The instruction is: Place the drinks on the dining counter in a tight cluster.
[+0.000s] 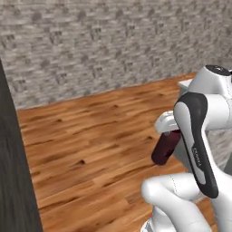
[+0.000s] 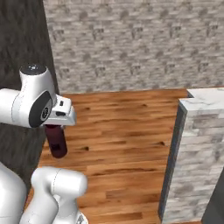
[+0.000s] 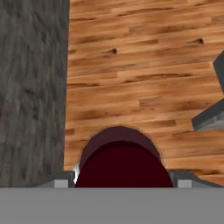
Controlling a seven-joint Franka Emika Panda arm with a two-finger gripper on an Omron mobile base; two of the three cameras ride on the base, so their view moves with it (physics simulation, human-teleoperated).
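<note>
The squat dark-maroon bottle (image 2: pixel 56 141) hung in the air, well above the wooden floor (image 2: pixel 122 131), and the gripper (image 2: pixel 56 127) had it clamped between its fingers, body pointing downward from the hand. In the hand view its round maroon bulk (image 3: pixel 122 162) sat between the fingertips. Off to the right stood the marble-topped dining counter (image 2: pixel 205 99)

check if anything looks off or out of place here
Only one thing stands out: the squat dark-maroon bottle is off any surface, hanging from the gripper above the wooden floor, its body slanted in the left base view. The marble counter is off to the side. Nothing looks spilled or damaged.
</note>
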